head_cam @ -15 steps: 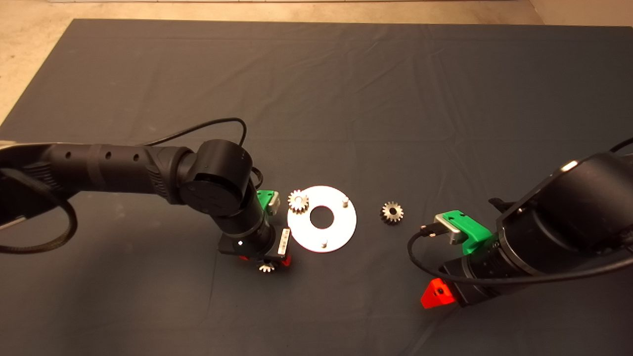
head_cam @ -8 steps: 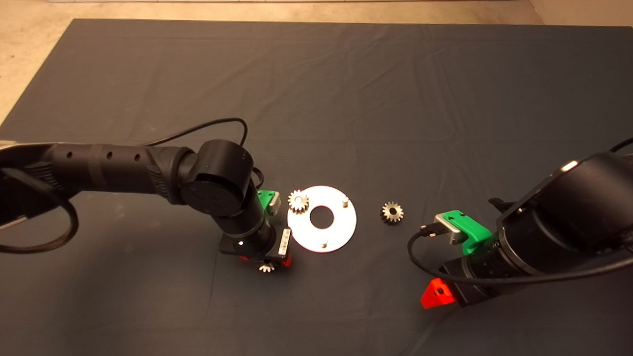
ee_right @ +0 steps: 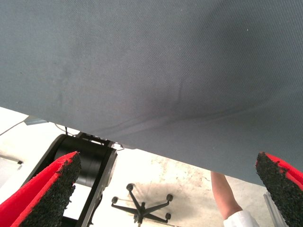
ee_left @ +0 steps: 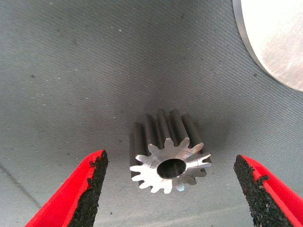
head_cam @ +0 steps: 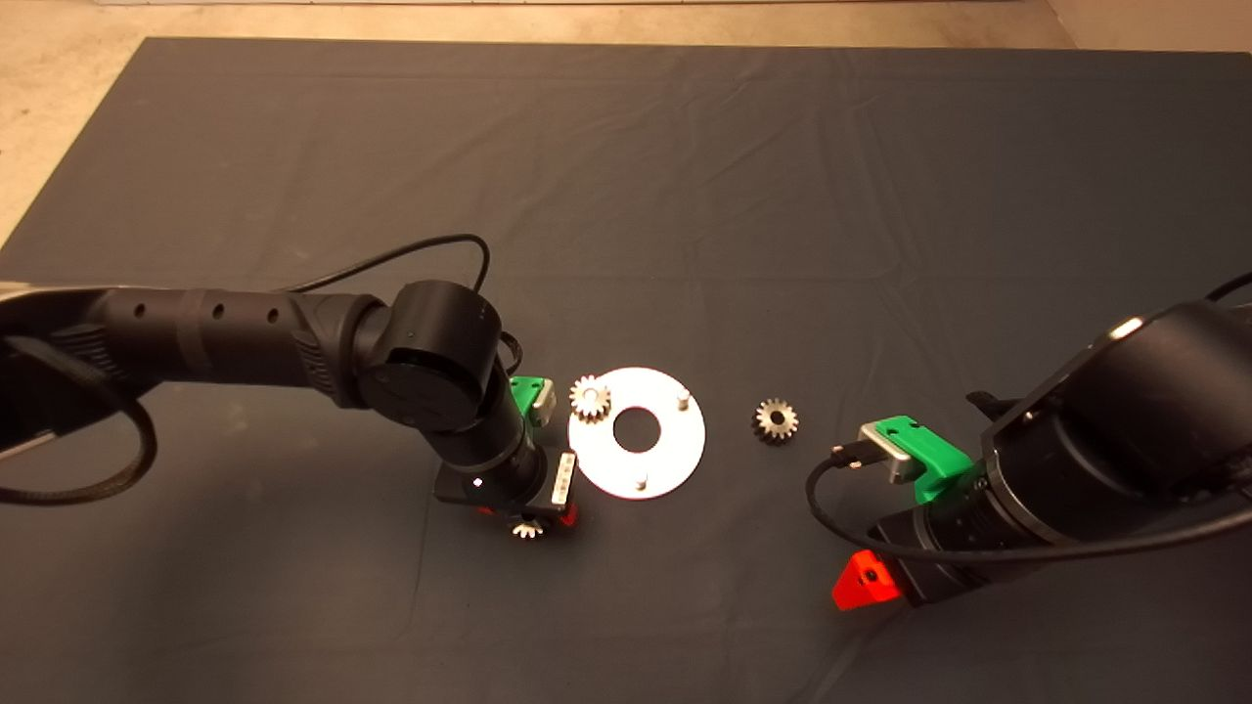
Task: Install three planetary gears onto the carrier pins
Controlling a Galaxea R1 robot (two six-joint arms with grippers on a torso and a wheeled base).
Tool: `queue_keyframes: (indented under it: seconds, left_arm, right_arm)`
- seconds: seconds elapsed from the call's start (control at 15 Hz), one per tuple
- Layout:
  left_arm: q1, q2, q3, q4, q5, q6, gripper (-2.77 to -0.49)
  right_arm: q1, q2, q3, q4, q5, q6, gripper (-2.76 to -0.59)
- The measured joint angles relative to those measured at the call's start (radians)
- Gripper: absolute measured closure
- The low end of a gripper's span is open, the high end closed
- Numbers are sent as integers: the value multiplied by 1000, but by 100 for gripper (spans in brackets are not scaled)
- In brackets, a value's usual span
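The left gripper (ee_left: 168, 189) is lowered over one of the planetary gears (ee_left: 169, 150), which lies on the dark mat (head_cam: 685, 176) just beside the near-left edge of the white disc (head_cam: 675, 445); its red fingers (ee_left: 78, 194) are spread wide to either side of the gear and nothing is touched yet. A second gear (head_cam: 590, 398) is seated on the disc at its left pin, and the third gear (head_cam: 776, 420) lies loose on the mat, a little to the right of the disc. Two carrier pins (head_cam: 683, 397) are seen bare — one at the disc's upper right, one at its near edge. The gear under the left gripper is judged to be solid metal: small, dense for its size, rigid and not fragile, though its machined teeth and smooth end face would be slippery against hard contact. It is best taken across the toothed flank, where the rough black pads can bite between the teeth, with the bore left free for the pin. The right gripper (ee_right: 165, 194) is parked at the lower right of the mat with its fingers apart and empty. The mat is a woven cloth with faint creases — soft enough that a gear may tip when pressed. Beyond its edge a pale floor, an office chair base (ee_right: 141, 204) and a person's forearm (ee_right: 226, 196) are seen.
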Motion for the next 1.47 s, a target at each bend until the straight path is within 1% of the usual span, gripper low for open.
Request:
queue_keyframes:
  seconds: [0.2, 0.4, 0.47, 0.53, 0.67, 0.8, 0.87, 0.93, 1.0, 1.07, 1.27, 1.4, 1.47]
  left_arm:
    - [12, 0, 0, 1, 1, 0, -189]
    - [11, 0, 1, 14, 0, 0, -189]
    - [11, 0, 1, 17, 0, 0, -183]
    - [11, 0, 1, 18, 0, 0, -180]
    - [11, 0, 1, 18, 0, 0, -180]
    - [11, 0, 1, 19, 0, 0, -166]
    - [11, 0, 1, 19, 0, 0, -166]
    - [12, 1, 1, 19, 0, 0, -156]
    - [19, 1, 1, 20, 0, 0, -151]
    - [25, 4, 1, 20, 0, 0, -151]
    - [27, 6, 0, 20, 0, 0, -151]
    - [31, 6, 1, 20, 1, 0, -136]
    - [31, 6, 1, 20, 2, 0, -135]
  right_arm:
    - [0, 0, 0, 0, 0, 0, -275]
    - [0, 0, 0, 0, 0, 0, -275]
    - [0, 0, 0, 0, 0, 0, -275]
    - [0, 0, 0, 0, 0, 0, -275]
    - [0, 0, 0, 0, 0, 0, -275]
    - [0, 0, 0, 0, 0, 0, -275]
    - [0, 0, 0, 0, 0, 0, -275]
    - [0, 0, 0, 0, 0, 0, -275]
    - [0, 0, 0, 0, 0, 0, -275]
    - [0, 0, 0, 0, 0, 0, -275]
    - [0, 0, 0, 0, 0, 0, -275]
    - [0, 0, 0, 0, 0, 0, -275]
    - [0, 0, 0, 0, 0, 0, -275]
